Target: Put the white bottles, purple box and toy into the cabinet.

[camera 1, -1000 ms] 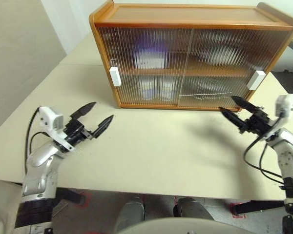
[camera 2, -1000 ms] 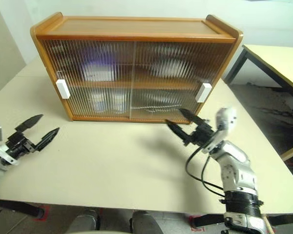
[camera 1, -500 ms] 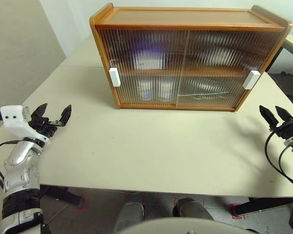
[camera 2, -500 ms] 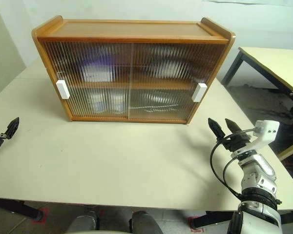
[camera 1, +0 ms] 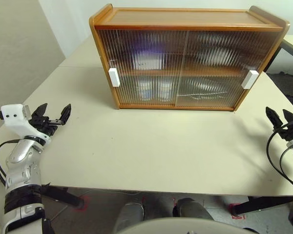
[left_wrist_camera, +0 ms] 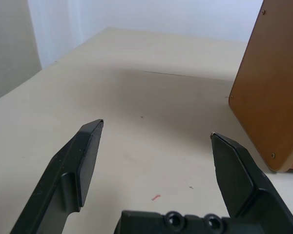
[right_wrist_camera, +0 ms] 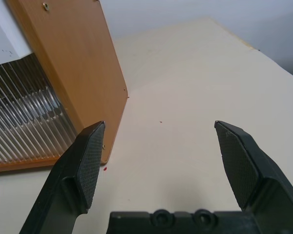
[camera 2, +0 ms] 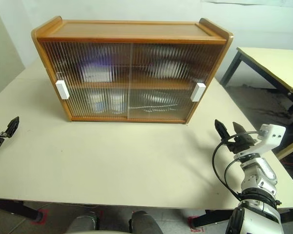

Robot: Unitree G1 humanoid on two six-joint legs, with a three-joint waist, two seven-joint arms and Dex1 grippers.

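The wooden cabinet (camera 1: 185,17) stands at the back of the table with both ribbed sliding doors shut. Through the left door a lilac blur, the purple box (camera 1: 149,48), shows on the upper shelf, and two pale shapes, the white bottles (camera 1: 155,90), on the lower shelf. The toy is hidden behind the ribbed panes. My left gripper (camera 1: 55,108) hovers open and empty over the table's left edge, far from the cabinet (left_wrist_camera: 268,87). My right gripper (camera 2: 227,126) is open and empty near the table's right edge, beside the cabinet's right end (right_wrist_camera: 73,63).
White handles sit at the left (camera 1: 114,77) and right (camera 1: 250,79) ends of the doors. A flat shiny shape (camera 1: 202,90) lies behind the right door on the lower shelf. A second table (camera 2: 278,58) stands off to the right. Bare tabletop (camera 1: 151,141) lies in front of the cabinet.
Both arms have swung outward from the cabinet front to the table's left and right sides, fingers staying open. Little moved in the last half second.
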